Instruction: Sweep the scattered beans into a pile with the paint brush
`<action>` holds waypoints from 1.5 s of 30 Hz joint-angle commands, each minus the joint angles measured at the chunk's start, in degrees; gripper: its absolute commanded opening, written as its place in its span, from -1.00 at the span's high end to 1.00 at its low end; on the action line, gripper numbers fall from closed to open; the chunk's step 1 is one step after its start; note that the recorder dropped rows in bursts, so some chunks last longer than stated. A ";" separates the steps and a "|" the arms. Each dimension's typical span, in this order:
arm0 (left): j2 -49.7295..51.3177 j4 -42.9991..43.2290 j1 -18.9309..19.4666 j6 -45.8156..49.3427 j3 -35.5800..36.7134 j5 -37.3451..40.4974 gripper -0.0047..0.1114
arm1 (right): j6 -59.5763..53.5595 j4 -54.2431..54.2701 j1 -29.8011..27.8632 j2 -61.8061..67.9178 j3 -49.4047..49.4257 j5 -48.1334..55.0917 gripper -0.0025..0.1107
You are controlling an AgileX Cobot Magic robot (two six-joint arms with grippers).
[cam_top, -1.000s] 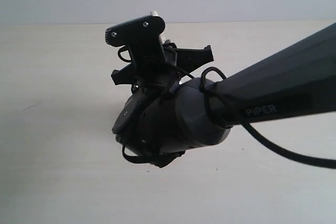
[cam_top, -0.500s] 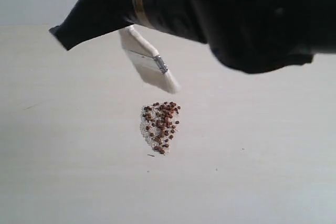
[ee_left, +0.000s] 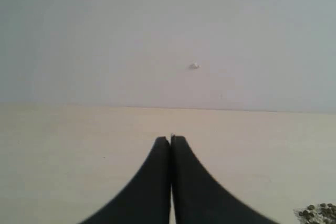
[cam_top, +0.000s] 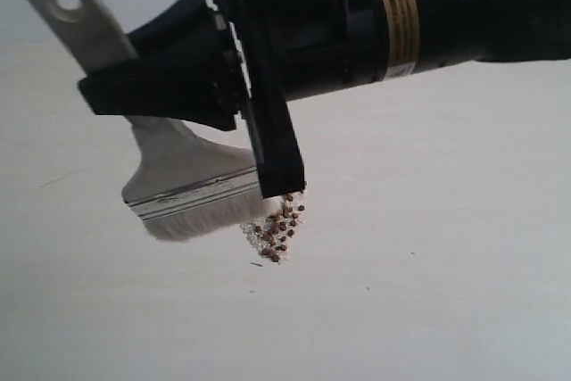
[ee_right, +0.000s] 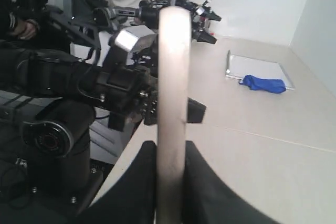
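While the right claw (ee_right: 171, 156) is clamped on the handle of the paint brush (cam_top: 192, 176), its bristles are held up clear of the pile (cam_top: 278, 234) on the counter (cam_top: 428, 292), and the left claw (ee_left: 170, 140) is pinched closed, empty.

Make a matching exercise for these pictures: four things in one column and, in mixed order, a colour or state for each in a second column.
Column one
1. paint brush
2. beans
3. left fingers
4. cloth

Column two
a. closed together, holding nothing
b. blue
c. gripped by its handle
d. reddish-brown, in one cluster

Pairs: 1-c, 2-d, 3-a, 4-b
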 commanded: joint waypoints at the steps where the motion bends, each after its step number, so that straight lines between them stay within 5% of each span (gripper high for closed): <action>1: -0.28 -0.35 -0.24 0.00 0.15 0.17 0.92 | -5.30 3.74 -4.46 4.81 3.57 -2.02 0.96; 16: -0.28 -0.35 -0.24 0.00 0.15 0.17 0.92 | -11.62 2.44 -7.94 10.55 10.22 -2.02 0.96; 45: -0.28 -0.35 -0.24 0.00 0.15 0.17 0.92 | -27.61 24.35 -7.94 23.21 11.03 -2.02 0.96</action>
